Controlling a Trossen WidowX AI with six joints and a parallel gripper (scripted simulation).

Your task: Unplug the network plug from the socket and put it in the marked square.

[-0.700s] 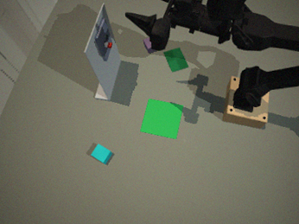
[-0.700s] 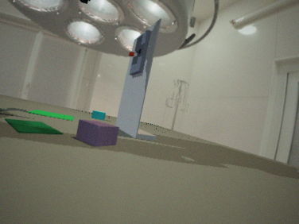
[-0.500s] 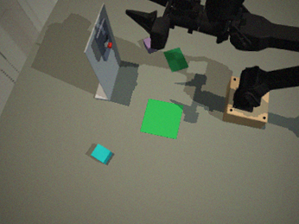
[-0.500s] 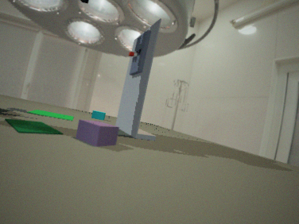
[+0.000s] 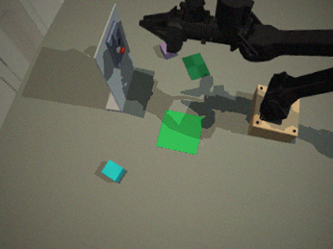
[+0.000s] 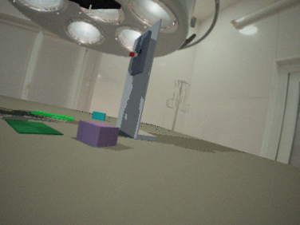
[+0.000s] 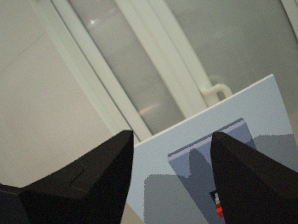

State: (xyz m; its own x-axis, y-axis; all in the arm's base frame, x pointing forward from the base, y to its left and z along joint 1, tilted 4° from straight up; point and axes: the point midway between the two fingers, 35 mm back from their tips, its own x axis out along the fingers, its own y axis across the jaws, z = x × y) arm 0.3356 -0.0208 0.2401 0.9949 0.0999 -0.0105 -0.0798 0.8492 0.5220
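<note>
Two green squares [image 5: 179,132] lie on a grey table [image 5: 231,206] in a white room under a round ceiling lamp [image 6: 100,24]. Near the upright panel [image 5: 113,64], whose socket holds the red-tabbed plug [image 5: 122,49], sit purple [image 6: 97,133] and teal [image 5: 113,171] blocks. Short of it, the gripper [image 5: 145,23] hangs half-closed, holding nothing.

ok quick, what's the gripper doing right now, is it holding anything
Gripper: fingers partly closed with a gap between them, holding nothing; it is short of the panel, and the plug sits in its socket.
</note>
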